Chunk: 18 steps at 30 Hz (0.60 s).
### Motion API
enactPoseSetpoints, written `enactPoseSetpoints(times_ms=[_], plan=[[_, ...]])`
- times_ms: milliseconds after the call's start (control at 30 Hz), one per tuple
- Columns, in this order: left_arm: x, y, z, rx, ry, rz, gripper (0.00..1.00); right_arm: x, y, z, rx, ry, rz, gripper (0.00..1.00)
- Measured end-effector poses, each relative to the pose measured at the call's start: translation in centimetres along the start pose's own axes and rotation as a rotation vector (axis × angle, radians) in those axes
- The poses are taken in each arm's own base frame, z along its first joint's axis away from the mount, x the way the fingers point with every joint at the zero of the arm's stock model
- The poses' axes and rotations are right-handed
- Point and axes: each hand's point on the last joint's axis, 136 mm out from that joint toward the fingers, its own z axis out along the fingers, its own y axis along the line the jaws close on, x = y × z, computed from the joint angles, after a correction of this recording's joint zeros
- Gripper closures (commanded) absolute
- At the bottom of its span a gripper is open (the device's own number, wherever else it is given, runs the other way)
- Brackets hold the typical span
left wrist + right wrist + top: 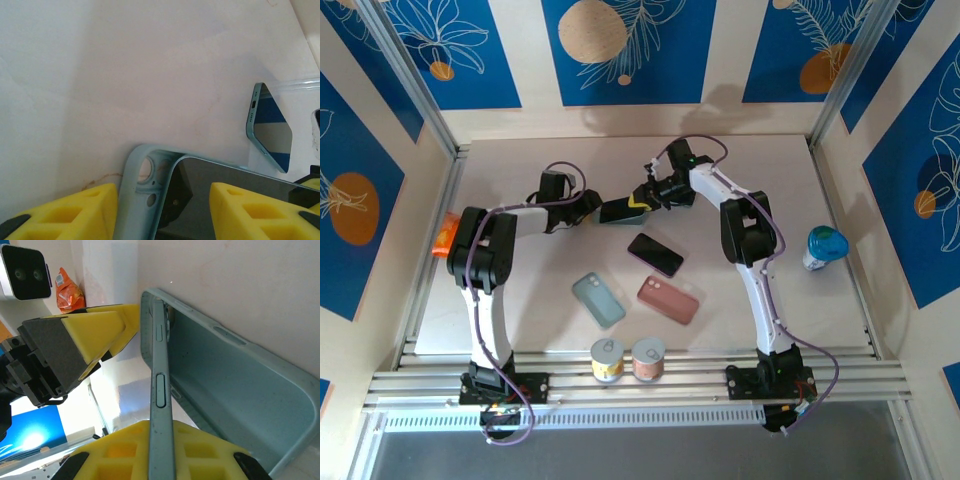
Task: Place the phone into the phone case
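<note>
- Yellow fingers (210, 452) of the right hand (161, 460) lie closest to the right wrist camera. They are clamped on the thin edge of the phone (161, 390), with its side buttons facing the lens.
- Step in hand: seating the phone in the case (240, 390). The phone meets the shell near the camera-cutout corner at 12 o'clock. The rest of the phone stands tilted off the case floor, so it is not yet seated.
- Left hand (165, 215): about half open, braced against the case's camera-cutout end. One finger presses the outer case wall at 10 o'clock of the phone in the right wrist view.
- Location: both hands are at the pair at mid-bench (790, 180), at 11 o'clock of a spare phone (655, 254).
- Next move, as judged: swing the raised edge into the shell while the left hand steadies the case. The right hand's grip will probably have to shift before the last edge can snap in.
</note>
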Motion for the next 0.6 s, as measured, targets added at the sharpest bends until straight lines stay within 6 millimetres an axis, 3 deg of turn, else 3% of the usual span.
enactPoseSetpoints(times_ms=[600], plan=[[0.3, 0.0, -0.2, 0.043, -0.036, 0.007, 0.48, -0.1, 0.9, 1.9, -0.013, 0.013, 0.015, 1.00]])
